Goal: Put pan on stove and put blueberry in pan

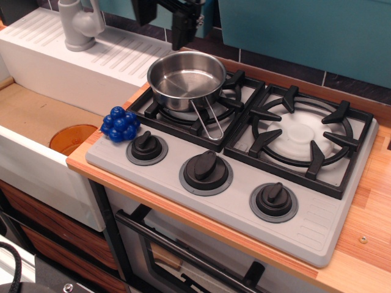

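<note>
The shiny steel pan [183, 76] sits on the left burner of the grey stove [330, 226], and its wire-loop handle [208, 122] points toward the front. It holds nothing. The blueberry [120, 124], a cluster of deep-blue balls, rests on the stove's front left corner next to the left knob [146, 148]. My gripper [162, 21] hangs at the top edge of the view, above and behind the pan. It is open, with nothing between its two dark fingers [181, 27]. Its upper part is cut off by the frame.
The right burner [300, 135] has a bare black grate. Left of the stove are a white sink [36, 159] with an orange disc [72, 138] in it, a ribbed drainboard [91, 55] and a grey faucet [78, 24]. A teal wall rises behind.
</note>
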You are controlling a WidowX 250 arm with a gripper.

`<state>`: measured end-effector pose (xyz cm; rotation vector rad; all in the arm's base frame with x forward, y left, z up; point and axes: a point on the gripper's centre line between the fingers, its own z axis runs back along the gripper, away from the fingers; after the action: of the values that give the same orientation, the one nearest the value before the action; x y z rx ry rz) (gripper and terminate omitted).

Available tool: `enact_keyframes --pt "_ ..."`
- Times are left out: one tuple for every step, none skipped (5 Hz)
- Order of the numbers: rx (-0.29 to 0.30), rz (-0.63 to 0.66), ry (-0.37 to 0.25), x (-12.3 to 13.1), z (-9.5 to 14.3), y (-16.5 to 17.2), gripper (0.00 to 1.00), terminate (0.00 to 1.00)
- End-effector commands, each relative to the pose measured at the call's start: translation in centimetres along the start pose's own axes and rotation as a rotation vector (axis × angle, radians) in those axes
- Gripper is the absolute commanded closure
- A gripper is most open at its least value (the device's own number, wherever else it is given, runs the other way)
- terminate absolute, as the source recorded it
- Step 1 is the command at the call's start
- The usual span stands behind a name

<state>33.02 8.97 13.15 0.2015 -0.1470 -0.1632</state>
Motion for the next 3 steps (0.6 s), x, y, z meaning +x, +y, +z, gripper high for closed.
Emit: enact_keyframes --pt "0.089 0.025 -0.097 -3.1 1.0 0.8 0.00 0.00" --pt "0.084 0.034 -0.115 -4.9 0.0 1.0 0.00 0.00" --pt "0.085 0.056 -0.132 -6.5 -1.4 0.4 0.00 0.00"
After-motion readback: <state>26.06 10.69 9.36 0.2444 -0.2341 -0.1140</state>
